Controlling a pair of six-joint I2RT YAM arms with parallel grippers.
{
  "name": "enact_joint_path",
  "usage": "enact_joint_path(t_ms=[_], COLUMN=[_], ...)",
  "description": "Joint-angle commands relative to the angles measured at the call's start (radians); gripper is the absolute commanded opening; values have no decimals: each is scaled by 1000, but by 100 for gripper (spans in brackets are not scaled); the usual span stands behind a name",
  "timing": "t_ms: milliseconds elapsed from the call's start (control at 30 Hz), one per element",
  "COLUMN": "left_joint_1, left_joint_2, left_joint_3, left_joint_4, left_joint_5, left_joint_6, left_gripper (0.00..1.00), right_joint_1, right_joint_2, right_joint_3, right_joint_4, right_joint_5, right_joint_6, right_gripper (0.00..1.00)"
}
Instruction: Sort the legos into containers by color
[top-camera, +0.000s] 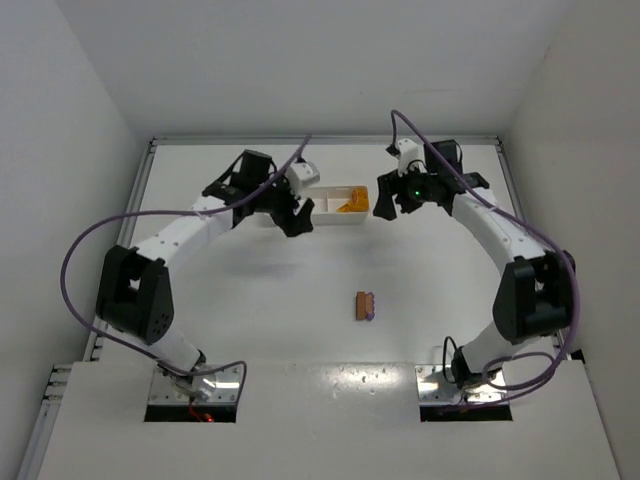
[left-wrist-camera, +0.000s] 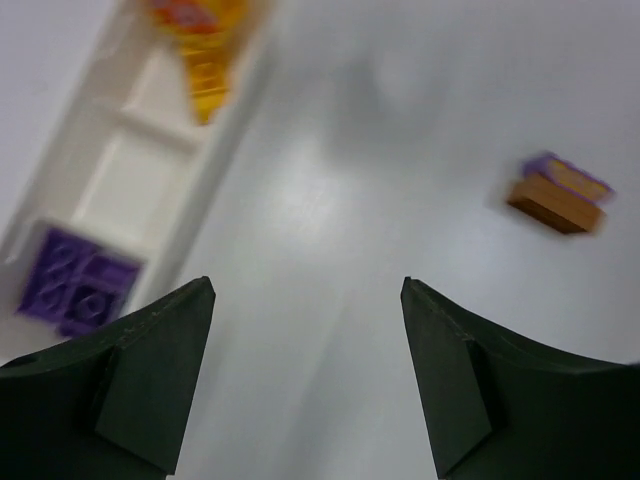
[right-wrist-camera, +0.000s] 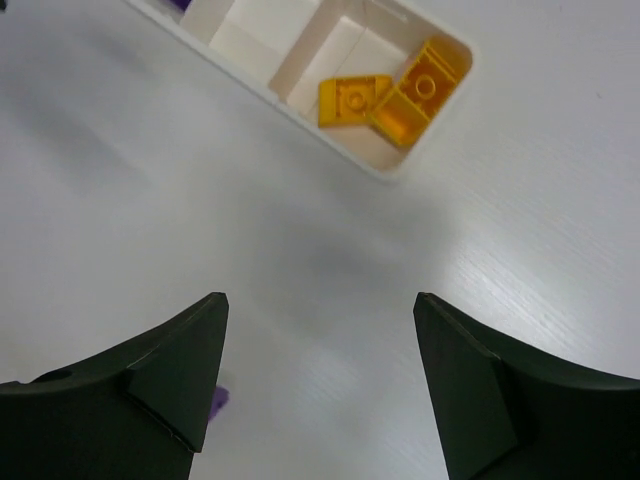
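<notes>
Left fingers (left-wrist-camera: 150, 380) are being held spread, empty; right fingers (right-wrist-camera: 150, 390) likewise. Brown-purple legos (top-camera: 365, 305) are being left on the desk (top-camera: 250, 300), mid-frame.

The flat white table (top-camera: 250, 300) is bordered by a thin raised rail (top-camera: 330, 140) along its left, far and right edges. A long, shallow white plastic tray (top-camera: 345, 222) lies on it at the far side, about midway between left and right, its long side running left to right. Well apart from the tray, nearer and just right of centre, lies a pair of small plastic bricks (top-camera: 365, 306), one brown and one purple, touching each other.
</notes>
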Motion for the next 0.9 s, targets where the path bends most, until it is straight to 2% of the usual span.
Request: enact_joint_path(t_ms=[0, 67, 100, 200, 333, 400, 533, 567, 667, 867], left_joint_1=[-132, -193, -262, -365, -483, -503, -537, -548, -572, -606], left_joint_2=[-75, -111, -121, -142, -191, -202, -145, -120, -81, 2], left_joint_3=[-77, -125, -169, -240, -341, -379, -399, -400, -390, -370], left_joint_4=[-212, -213, -213, -141, 76, 149, 304, 332, 408, 453], left_joint_5=[191, 211, 211, 145, 89, 79, 27, -40, -114, -114], left_joint_6=[282, 318, 332, 284, 195, 185, 100, 82, 40, 22], left_gripper=[82, 82, 82, 82, 85, 86, 87, 87, 87, 90], right_joint_1=[-36, -63, -76, -135, -244, -284, -395, -413, -462, -521], right_joint_2=[-82, -113, -149, -206, -274, -312, -337, -346, -346, -317], right_joint_3=[-53, -114, -139, -228, -292, -317, -328, -328, -319, -287], right_joint_4=[-147, -147, -147, -107, -116, -116, -128, -137, -150, -193], right_joint_5=[-59, 23, 53, 185, 254, 269, 230, 213, 164, 99], right_joint_6=[-133, -133, -133, -89, -48, -23, -23, -11, -11, -11], right_gripper=[76, 76, 76, 79, 80, 81, 81, 81, 81, 81])
